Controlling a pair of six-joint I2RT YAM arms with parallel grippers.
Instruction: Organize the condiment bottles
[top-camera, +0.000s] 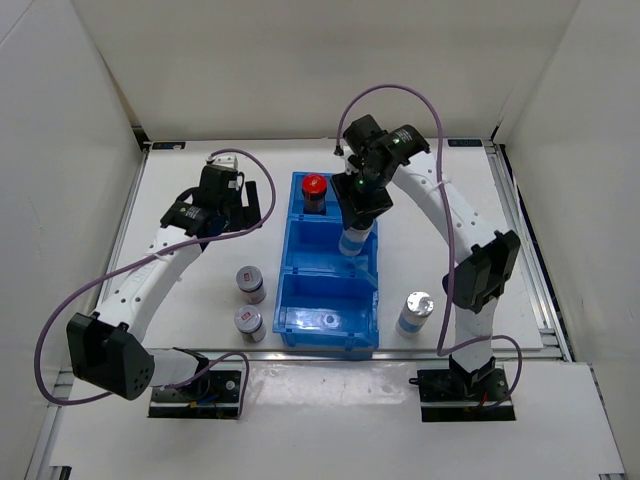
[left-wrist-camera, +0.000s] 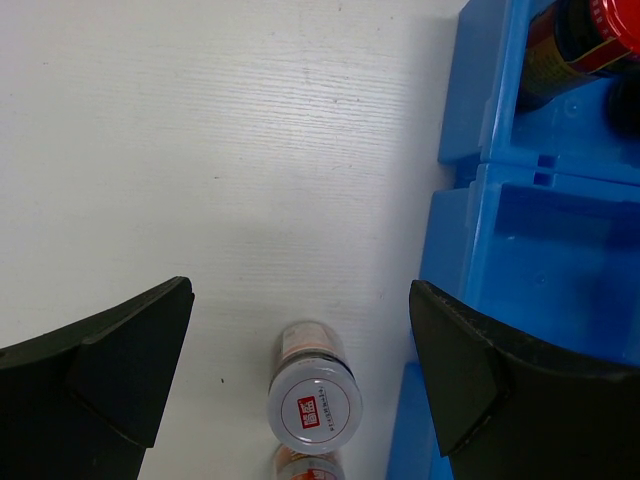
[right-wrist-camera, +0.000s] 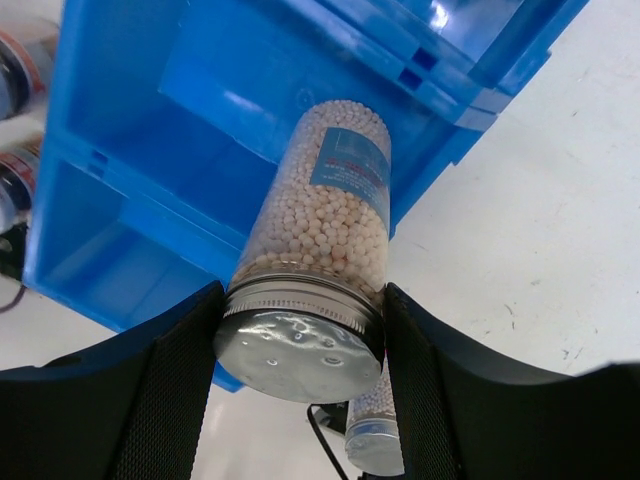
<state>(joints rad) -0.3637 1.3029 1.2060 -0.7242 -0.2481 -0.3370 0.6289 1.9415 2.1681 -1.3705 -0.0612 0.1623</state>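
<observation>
At centre table, the right gripper is clamped on the silver cap of a pale bottle, a clear cylinder packed with small white beads and bearing a blue label, its body hanging down at the right side of the middle compartment of the blue bin. Whether the base touches the compartment floor cannot be told. In the bin's far compartment a dark red-capped bottle stands upright towards the left wall; the space beside it is hidden behind the right arm. On the white table to the right of the bin, beside its near compartment, a second pale bottle stands upright with its silver cap up, apart from the bin wall; the right wrist view catches its cap just below the held one. To the left of the bin, two short bottles with silver caps and reddish labels stand one behind the other: the far short bottle level with the wall between the middle and near compartments, the near short bottle just beside it. The left gripper hangs over bare table to the far side of that pair, left of the bin, its jaws spread wide and holding nothing.
</observation>
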